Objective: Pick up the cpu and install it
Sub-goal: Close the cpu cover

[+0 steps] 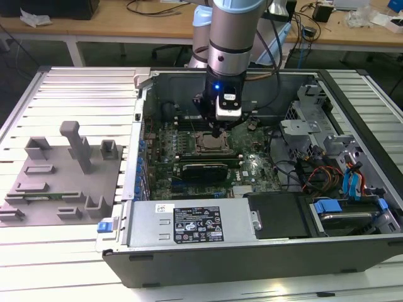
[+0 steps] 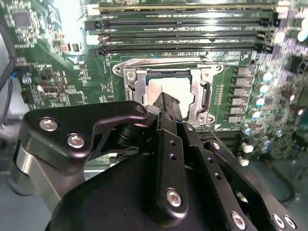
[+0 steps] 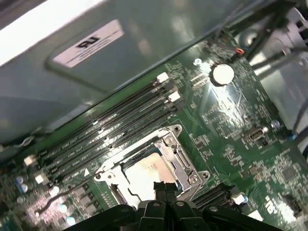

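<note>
1. The cpu (image 2: 163, 86) is a flat square with a pale, dull silver metal top. It lies level inside the socket (image 2: 134, 84), a bright steel frame with a hinged clamp, about the middle of the green circuit board (image 2: 53, 82).
2. Long black memory slots (image 3: 120, 120) run in parallel rows beside the socket. A round silver coin battery (image 3: 223, 73) sits further off on the board.
3. The board lies in an open dark grey case (image 1: 252, 267) on a ribbed pale metal tabletop (image 1: 63, 251), with the case close to the tabletop's far edge. A grey moulded holder (image 1: 63, 170) lies toward the edge at the exterior view's left.
4. The arm stands straight down into the case, its pincer (image 1: 217, 134) right above the socket.
5. In both wrist views the black fingers are drawn together with nothing between them, and the pincer (image 2: 166, 102) tip is over the cpu (image 3: 144, 173).
6. Whether the tip touches the metal top cannot be told. The pincer (image 3: 163, 186) body hides the near edge of the chip and socket.
</note>
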Tool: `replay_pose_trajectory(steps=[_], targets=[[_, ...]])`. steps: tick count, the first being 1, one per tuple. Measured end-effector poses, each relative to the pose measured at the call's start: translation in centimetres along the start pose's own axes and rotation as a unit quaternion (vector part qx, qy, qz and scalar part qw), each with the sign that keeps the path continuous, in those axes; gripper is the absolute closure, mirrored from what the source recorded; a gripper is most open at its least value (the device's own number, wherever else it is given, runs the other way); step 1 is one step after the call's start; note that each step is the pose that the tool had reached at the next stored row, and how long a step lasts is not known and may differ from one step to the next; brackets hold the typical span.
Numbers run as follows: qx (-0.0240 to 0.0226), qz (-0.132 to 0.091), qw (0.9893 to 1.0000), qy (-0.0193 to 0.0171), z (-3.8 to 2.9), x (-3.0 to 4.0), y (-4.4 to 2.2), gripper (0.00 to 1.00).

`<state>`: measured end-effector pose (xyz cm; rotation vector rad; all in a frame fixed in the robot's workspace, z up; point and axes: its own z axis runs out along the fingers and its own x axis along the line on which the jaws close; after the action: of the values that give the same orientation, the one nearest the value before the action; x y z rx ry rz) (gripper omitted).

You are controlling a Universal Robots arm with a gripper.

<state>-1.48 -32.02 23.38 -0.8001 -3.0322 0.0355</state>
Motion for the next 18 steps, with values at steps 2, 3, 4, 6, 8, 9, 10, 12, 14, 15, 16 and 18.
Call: replay_pose_trajectory(steps=[2, 3, 4, 6, 8, 9, 10, 12, 14, 15, 16, 18], targets=[[0.0001, -0.029, 0.9996, -0.0007, 0.0, 0.0, 0.0, 0.89], [0.0, -0.039, 0.9993, -0.0009, 0.0, 0.0, 0.0, 0.89], [0.0, -0.056, 0.9985, -0.0013, 0.0, 0.0, 0.0, 0.89], [0.0, -0.075, 0.9972, -0.0017, 0.0, 0.0, 0.0, 0.89], [0.0, -0.097, 0.9953, -0.0023, 0.01, 0.0, 0.0, 0.89], [0.0, -0.111, 0.9939, -0.0026, 0.01, 0.0, 0.0, 0.89], [0.0, -0.12, 0.9928, -0.0028, 0.01, 0.0, 0.0, 0.89], [0.0, -0.142, 0.9899, -0.0033, 0.02, 0.0, 0.0, 0.89], [-0.0001, -0.165, 0.9864, -0.0038, 0.03, 0.0, 0.0, 0.89], [-0.0001, -0.173, 0.9848, -0.004, 0.04, 0.0, 0.0, 0.89], [-0.0001, -0.184, 0.9829, -0.0043, 0.05, 0.0, 0.0, 0.89], [-0.0001, -0.209, 0.978, -0.0049, 0.1, 0.0, 0.01, 0.89]])
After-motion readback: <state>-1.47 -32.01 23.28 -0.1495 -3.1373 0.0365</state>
